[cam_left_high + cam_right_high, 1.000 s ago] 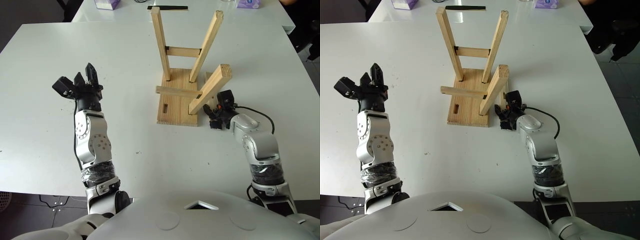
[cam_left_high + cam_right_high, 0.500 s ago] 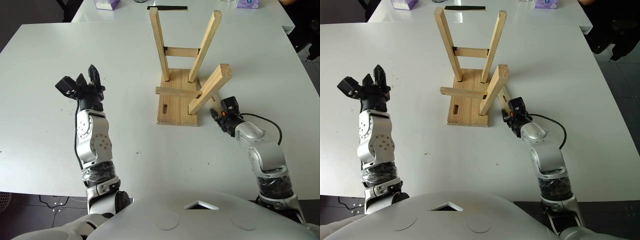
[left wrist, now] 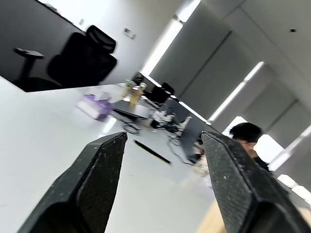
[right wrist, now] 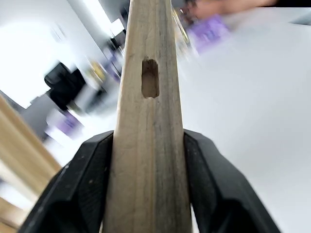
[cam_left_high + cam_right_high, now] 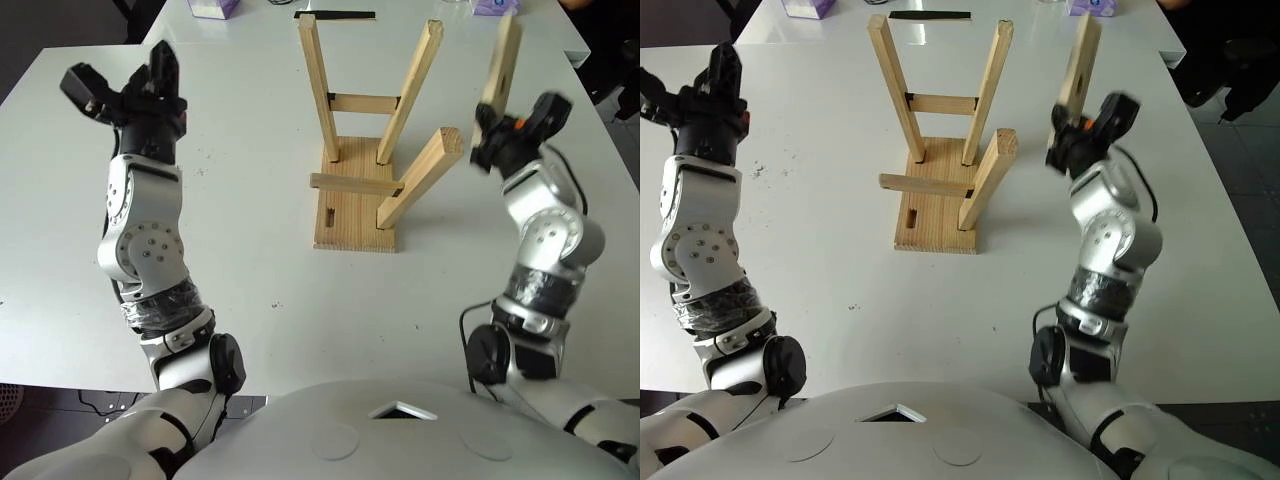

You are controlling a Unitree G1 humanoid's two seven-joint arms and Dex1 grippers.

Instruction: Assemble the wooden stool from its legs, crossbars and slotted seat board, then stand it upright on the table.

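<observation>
Both arms have risen since a second ago. Your right claw (image 5: 492, 135) has come up off the tabletop (image 5: 250, 270) pinching the loose leg (image 5: 500, 60). Its fingers (image 4: 90, 184) hide the leg's lower end, and the rest stands nearly upright above the claw, right of the stool. Your left claw (image 5: 122, 85) hangs spread and empty. Between the arms, the seat board (image 5: 350, 228) lies flat, with three legs and two crossbars fitted.

- We see a purple box (image 5: 213, 8) at the far left, on the far table (image 5: 260, 25).
- We see a second purple box (image 5: 495, 7) at the far right.
- Between them lies a flat black strip (image 5: 335, 15).
- Beyond stands a black office chair (image 3: 82, 60).
</observation>
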